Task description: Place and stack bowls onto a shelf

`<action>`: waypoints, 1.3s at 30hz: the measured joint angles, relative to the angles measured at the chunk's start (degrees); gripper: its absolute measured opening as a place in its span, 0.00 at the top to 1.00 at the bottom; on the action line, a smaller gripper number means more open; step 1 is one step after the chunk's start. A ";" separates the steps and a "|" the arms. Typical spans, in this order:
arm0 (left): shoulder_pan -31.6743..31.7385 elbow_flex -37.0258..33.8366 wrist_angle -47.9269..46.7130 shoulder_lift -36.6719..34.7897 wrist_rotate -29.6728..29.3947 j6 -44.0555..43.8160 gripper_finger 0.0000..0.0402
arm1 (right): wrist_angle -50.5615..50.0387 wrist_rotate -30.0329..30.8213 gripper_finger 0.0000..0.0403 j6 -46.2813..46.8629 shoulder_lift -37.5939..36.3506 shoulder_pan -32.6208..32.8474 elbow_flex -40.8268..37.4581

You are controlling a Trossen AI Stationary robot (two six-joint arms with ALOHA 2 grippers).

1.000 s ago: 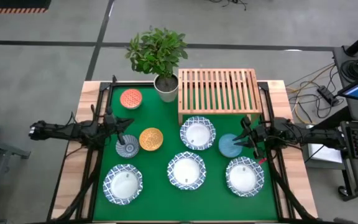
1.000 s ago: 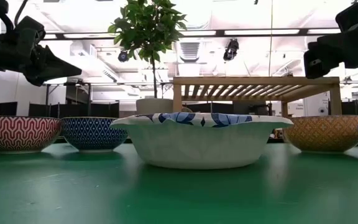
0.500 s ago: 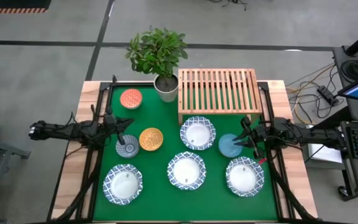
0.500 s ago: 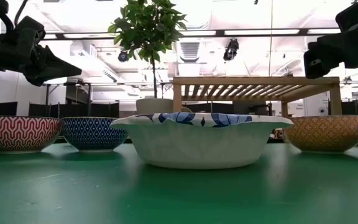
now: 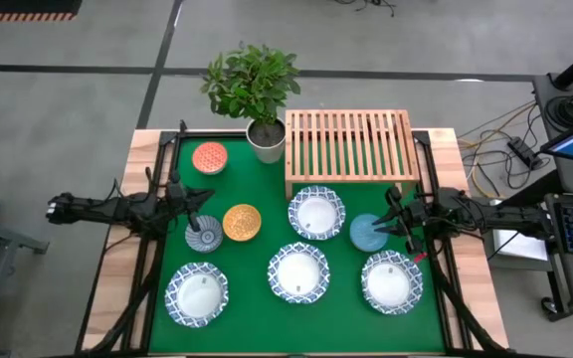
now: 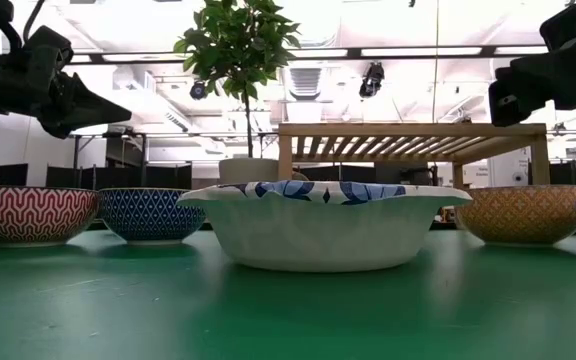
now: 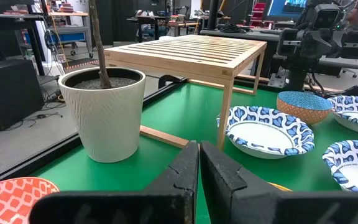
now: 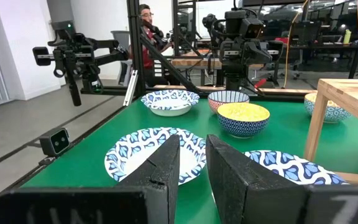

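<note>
Nearest the front edge of the green tabletop (image 5: 257,308) lie three wide white bowls with blue-patterned rims: one at front left (image 5: 196,294), one at front centre (image 5: 298,272) and one at front right (image 5: 391,282). Behind them stands a middle row: the small dark blue patterned bowl (image 5: 204,236), touching or just beside the yellow-orange bowl (image 5: 242,223), then a fourth wide white bowl (image 5: 316,213) just in front of the shelf, and the light blue bowl (image 5: 368,232) to its right. The left claw (image 5: 199,197) hovers above the tabletop just behind the dark blue bowl, its two fingers closed almost together with only a thin slit between them and nothing held. The right claw (image 5: 395,220) hovers at the light blue bowl's right edge, its fingers a little apart and empty. Farther back sits the orange-red bowl (image 5: 210,157) near the left rear corner, beside the white plant pot (image 5: 266,142) with its leafy plant (image 5: 251,80). The wooden slatted shelf (image 5: 349,147) stands at the rear right, and no bowl rests on it.
</note>
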 joint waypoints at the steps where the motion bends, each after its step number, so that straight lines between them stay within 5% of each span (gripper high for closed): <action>1: 0.01 0.00 0.00 0.00 0.01 0.00 1.00 | 0.00 0.00 0.83 0.00 0.00 0.00 0.00; 32: 0.01 0.00 0.01 0.00 0.00 0.00 1.00 | 0.07 0.18 0.83 1.96 -0.02 0.00 -0.02; 39: 0.01 0.00 0.02 0.00 -0.01 0.00 1.00 | 3.77 10.04 0.83 10.82 0.00 0.01 -0.02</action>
